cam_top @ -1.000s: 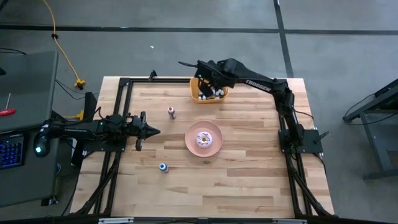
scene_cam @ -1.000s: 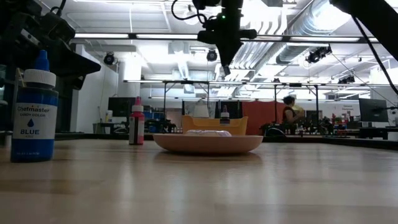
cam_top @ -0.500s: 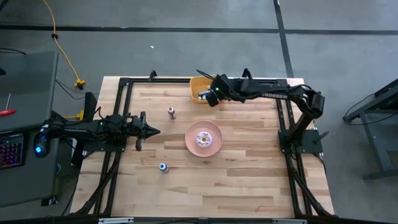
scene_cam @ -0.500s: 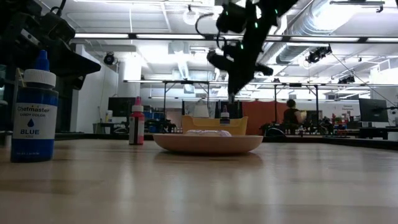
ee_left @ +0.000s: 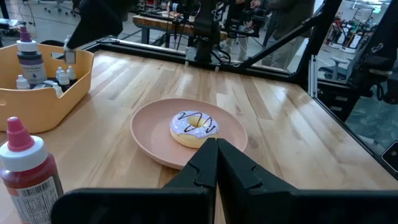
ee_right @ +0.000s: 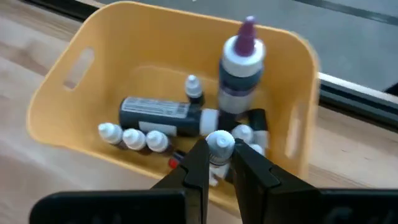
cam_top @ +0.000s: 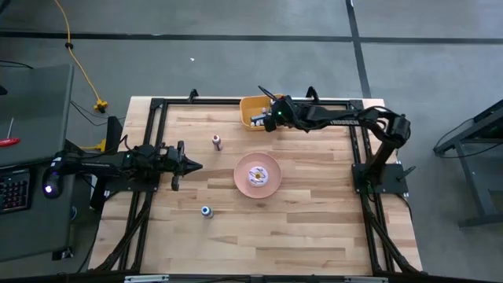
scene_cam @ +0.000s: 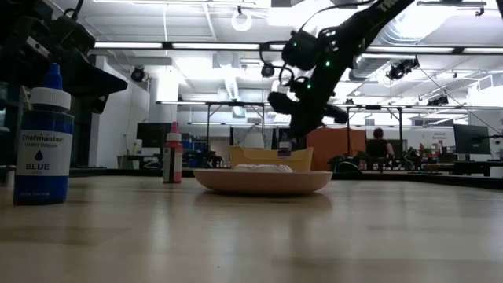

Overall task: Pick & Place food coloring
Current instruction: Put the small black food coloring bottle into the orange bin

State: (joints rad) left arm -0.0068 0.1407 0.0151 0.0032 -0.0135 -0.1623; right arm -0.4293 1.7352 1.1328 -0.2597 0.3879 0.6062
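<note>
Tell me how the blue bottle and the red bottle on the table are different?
The blue bottle has a blue cap and stands near the table's front; the red bottle has a pinkish cap and stands farther back, nearer the yellow bin. Both stand upright on the wood, outside the bin.

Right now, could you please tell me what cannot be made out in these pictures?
- The small white-capped bottle between the right gripper fingers: its body is hidden by those fingers in the right wrist view.
- Contents of the orange plastic bin: too small in the high view, partly covered by the right arm.
- Red-capped bottle label: cut off by the left wrist picture's edge.
- Left gripper: waits at the table's left side.
</note>
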